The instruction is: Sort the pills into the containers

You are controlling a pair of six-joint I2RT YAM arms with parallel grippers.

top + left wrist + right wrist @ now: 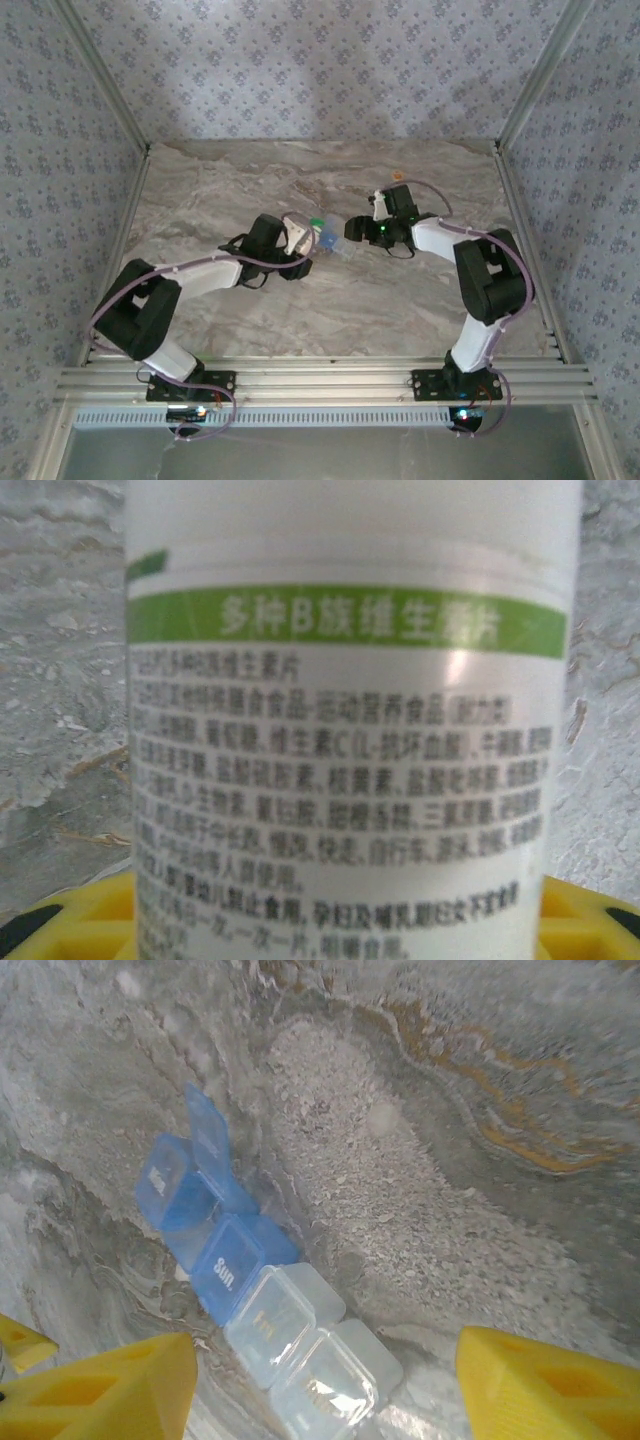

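Since pills presumably have to pour into the open cell of the translucent blue pill box (240, 1270) on the marble table (400, 300), the left gripper (298, 240) clamps the green-banded white vitamin bottle (350, 780) just beside it; the right gripper (354, 229) hovers over the box, jaws wide and empty.

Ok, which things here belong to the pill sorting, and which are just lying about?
Job: bottle, held in the left gripper; pill box, a lid open.
Lying about: small orange bit at the table's back.

Pill box (235, 1265) on marble table (250, 180)
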